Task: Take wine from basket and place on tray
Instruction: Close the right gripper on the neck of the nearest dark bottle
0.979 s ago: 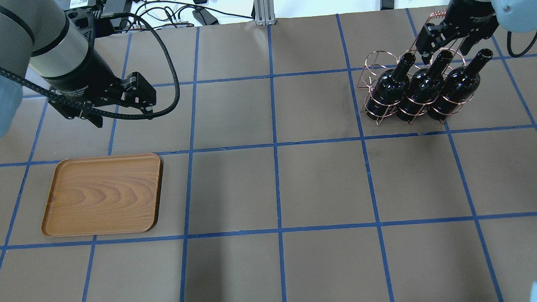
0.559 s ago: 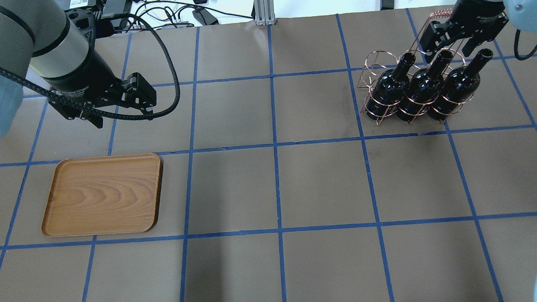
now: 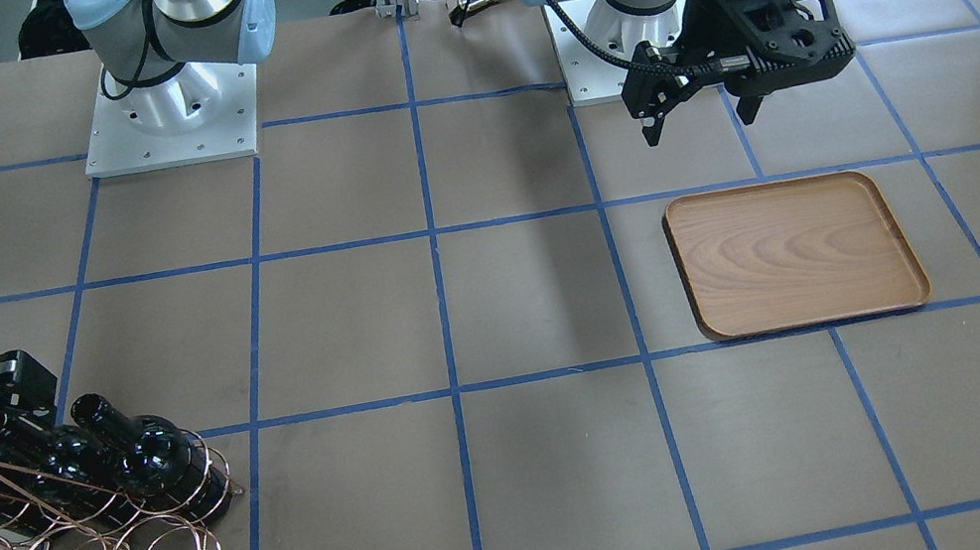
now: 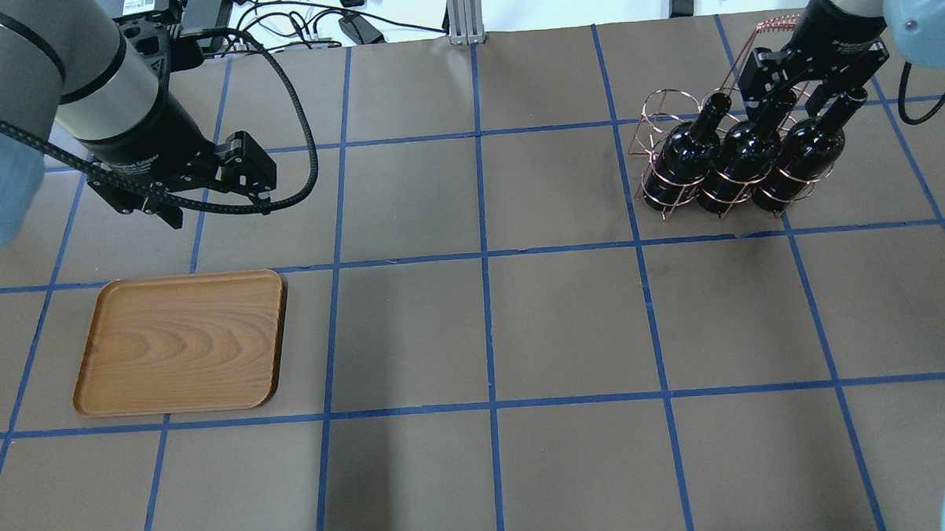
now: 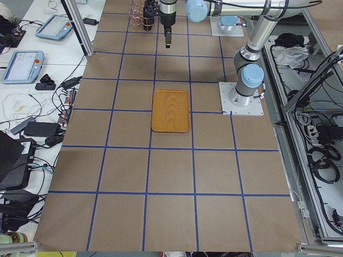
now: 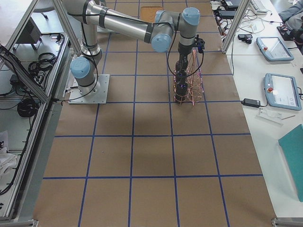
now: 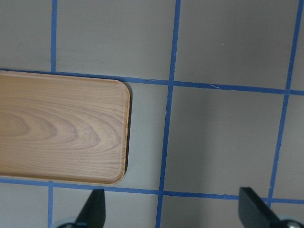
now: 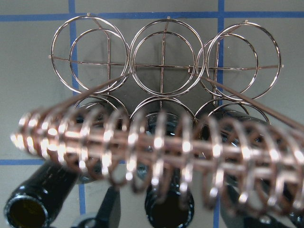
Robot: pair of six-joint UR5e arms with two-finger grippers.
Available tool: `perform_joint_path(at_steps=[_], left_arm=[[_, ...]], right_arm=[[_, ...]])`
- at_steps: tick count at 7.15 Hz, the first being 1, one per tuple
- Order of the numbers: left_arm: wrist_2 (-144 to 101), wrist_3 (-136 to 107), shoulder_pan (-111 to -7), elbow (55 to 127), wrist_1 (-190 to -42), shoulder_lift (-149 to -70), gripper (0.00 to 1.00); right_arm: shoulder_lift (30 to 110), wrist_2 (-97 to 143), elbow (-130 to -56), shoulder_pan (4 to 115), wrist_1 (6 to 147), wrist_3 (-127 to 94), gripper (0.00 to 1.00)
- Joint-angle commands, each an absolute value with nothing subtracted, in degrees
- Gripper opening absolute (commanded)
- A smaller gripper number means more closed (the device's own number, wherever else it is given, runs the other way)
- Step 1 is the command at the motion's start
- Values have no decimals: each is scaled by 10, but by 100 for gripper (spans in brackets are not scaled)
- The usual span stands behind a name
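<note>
Three dark wine bottles (image 4: 740, 158) lie side by side in the copper wire basket (image 4: 656, 117) at the far right, necks pointing away from me. My right gripper (image 4: 789, 97) is open and low over the necks, its fingers either side of the middle bottle's neck. In the right wrist view one finger (image 8: 111, 209) shows left of the middle bottle's mouth (image 8: 168, 209); the basket's coiled handle (image 8: 156, 147) hides the other. The wooden tray (image 4: 180, 342) lies empty at the near left. My left gripper (image 4: 217, 205) is open and empty, above the table just beyond the tray.
The basket's upper row of rings (image 8: 164, 66) holds no bottles. Cables and devices (image 4: 275, 21) lie past the far table edge. A metal post (image 4: 464, 14) stands at the far middle. Blue tape lines grid the brown table (image 4: 490, 328).
My right gripper has barely moved. The left arm has barely shifted. Bottles, basket and tray have not moved.
</note>
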State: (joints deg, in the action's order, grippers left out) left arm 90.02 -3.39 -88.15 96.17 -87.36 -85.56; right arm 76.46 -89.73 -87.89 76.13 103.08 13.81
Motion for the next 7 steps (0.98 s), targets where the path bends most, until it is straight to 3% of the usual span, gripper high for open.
perform_joint_path(at_steps=[1,7], left_arm=[[901,-33,-882,962,-874,-855,100],[903,-33,-882,963,-875,-855,100]], right_arm=[[765,-897,-880,763,1032,139,68],[757,-898,-880,765,1056,145,59]])
